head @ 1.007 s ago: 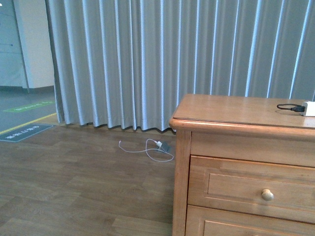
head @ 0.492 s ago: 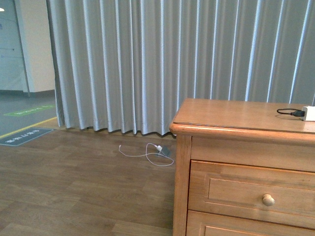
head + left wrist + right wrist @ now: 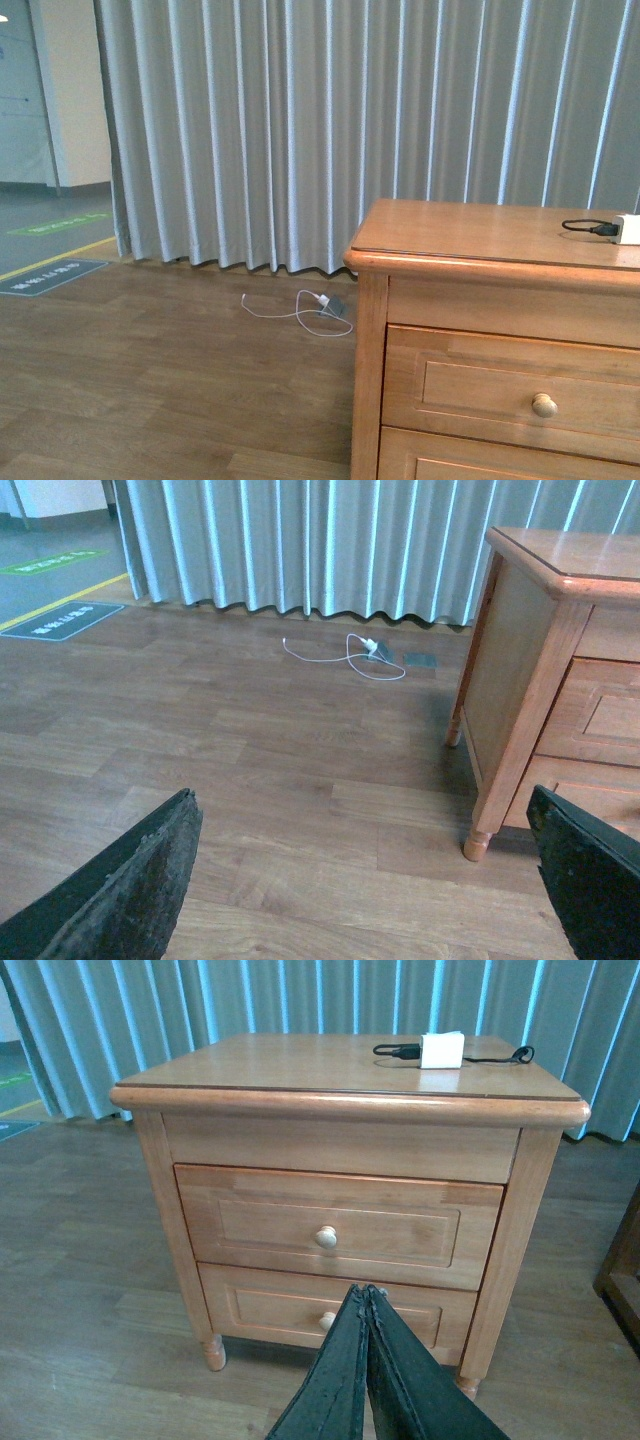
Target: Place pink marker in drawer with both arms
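From my station I count one honey-brown wooden dresser (image 3: pixel 350 1110) with two drawers in its front: the upper drawer (image 3: pixel 338 1222) with a recessed panel and one round pale knob (image 3: pixel 326 1237), and a similar lower drawer front (image 3: pixel 290 1310) with its own knob (image 3: pixel 327 1321). Both drawers sit fully shut.

On the dresser top I see one small white block-shaped adapter (image 3: pixel 442 1049) with one black cable (image 3: pixel 395 1051) plugged into it, plus a thinner black lead trailing off its other side. On the brown wood-plank floor (image 3: pixel 250 780) there is one loose white cord (image 3: pixel 340 658) lying in loops near the foot of the grey pleated curtain (image 3: pixel 300 130), with a small dark flat thing (image 3: pixel 420 660) just beside it.

The right wrist view is the only one giving me the whole dresser front, both knobs and the turned feet. The front view cuts off most of the lower drawer and shows only the left part of the dresser, though it does show the floor cord and the floor markings at far left. The left wrist view looks along the floor at the dresser's side panel and two legs.

I cannot find the pink marker in any view.

My left hand (image 3: pixel 370 880) stands wide open, its two black fingers (image 3: pixel 130 890) at opposite edges of the view, holding nothing. My right hand (image 3: pixel 364 1300) is closed, fingers pressed together, empty, and pointing toward the lower drawer.
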{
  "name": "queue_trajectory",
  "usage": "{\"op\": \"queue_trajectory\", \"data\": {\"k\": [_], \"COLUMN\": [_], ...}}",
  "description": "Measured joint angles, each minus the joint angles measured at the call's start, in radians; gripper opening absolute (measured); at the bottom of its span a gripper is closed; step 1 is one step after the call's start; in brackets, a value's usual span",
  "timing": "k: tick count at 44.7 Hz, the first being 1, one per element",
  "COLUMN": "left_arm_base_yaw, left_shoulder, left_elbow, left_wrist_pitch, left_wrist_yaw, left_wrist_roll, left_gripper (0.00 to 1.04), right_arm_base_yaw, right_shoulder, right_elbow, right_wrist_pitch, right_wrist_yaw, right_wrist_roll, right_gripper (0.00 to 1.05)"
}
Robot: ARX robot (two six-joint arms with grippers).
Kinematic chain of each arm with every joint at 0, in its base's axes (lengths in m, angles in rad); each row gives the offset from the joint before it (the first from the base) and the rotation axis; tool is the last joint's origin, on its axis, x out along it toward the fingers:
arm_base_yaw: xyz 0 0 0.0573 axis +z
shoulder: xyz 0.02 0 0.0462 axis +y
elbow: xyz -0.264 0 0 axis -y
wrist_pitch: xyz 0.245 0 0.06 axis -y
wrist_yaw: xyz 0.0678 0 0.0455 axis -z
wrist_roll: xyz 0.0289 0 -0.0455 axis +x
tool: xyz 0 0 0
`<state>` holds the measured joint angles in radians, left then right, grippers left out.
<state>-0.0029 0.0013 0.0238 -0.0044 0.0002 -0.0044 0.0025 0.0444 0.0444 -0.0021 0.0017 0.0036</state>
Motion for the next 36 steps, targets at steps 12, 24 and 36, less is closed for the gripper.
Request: {"op": "queue_trajectory", "data": {"k": [12, 24, 36], "left_arm_base_yaw": [0.0, 0.0, 0.0], "left_shoulder": [0.0, 0.0, 0.0], "left_elbow": [0.0, 0.0, 0.0], "left_wrist_pitch": [0.0, 0.0, 0.0], "left_wrist_yaw": [0.0, 0.0, 0.0], "left_wrist_roll": [0.0, 0.0, 0.0], "left_gripper": [0.99, 0.99, 0.99], "right_arm_base_yaw": [0.0, 0.0, 0.0], "right_shoulder": [-0.039, -0.04, -0.04], "right_elbow": [-0.038, -0.038, -0.038], "right_wrist_pitch": [0.0, 0.0, 0.0], "right_wrist_yaw": [0.0, 0.0, 0.0], "right_wrist_roll": [0.0, 0.0, -0.001], "right_gripper": [0.01, 0.01, 0.42]}}
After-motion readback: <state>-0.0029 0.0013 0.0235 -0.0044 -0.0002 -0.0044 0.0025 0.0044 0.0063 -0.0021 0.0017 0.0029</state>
